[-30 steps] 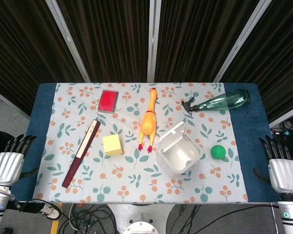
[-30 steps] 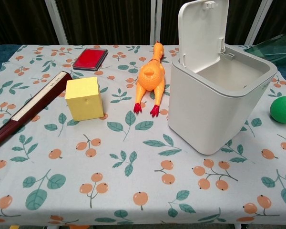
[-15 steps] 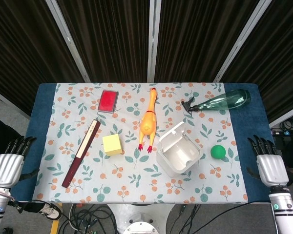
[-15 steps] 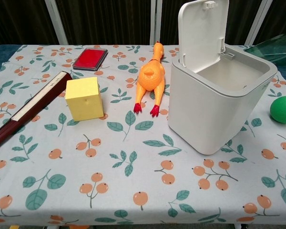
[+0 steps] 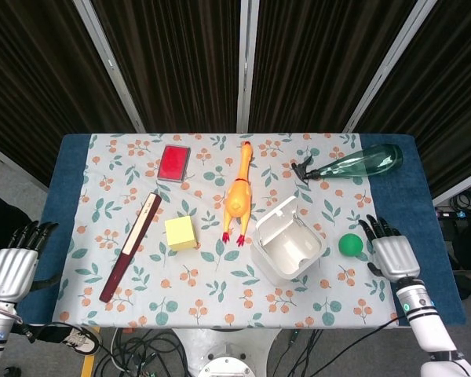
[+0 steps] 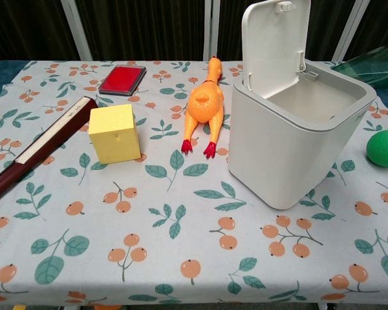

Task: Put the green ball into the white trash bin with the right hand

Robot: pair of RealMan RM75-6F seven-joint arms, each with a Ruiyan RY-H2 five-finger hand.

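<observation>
The green ball (image 5: 349,245) lies on the floral cloth just right of the white trash bin (image 5: 289,250), whose lid stands open. In the chest view the green ball (image 6: 384,148) shows at the right edge, beside the white trash bin (image 6: 291,150). My right hand (image 5: 391,252) hovers over the table's right side, a short way right of the ball, fingers spread and holding nothing. My left hand (image 5: 12,267) hangs off the table's left edge, open and empty. Neither hand shows in the chest view.
An orange rubber chicken (image 5: 238,195), a yellow block (image 5: 180,233), a dark folded fan (image 5: 131,247) and a red case (image 5: 173,163) lie left of the bin. A green spray bottle (image 5: 352,164) lies at the back right.
My right hand has moved left from beyond the table's right edge to a spot over the table close to the ball. The left hand and the objects have stayed put.
</observation>
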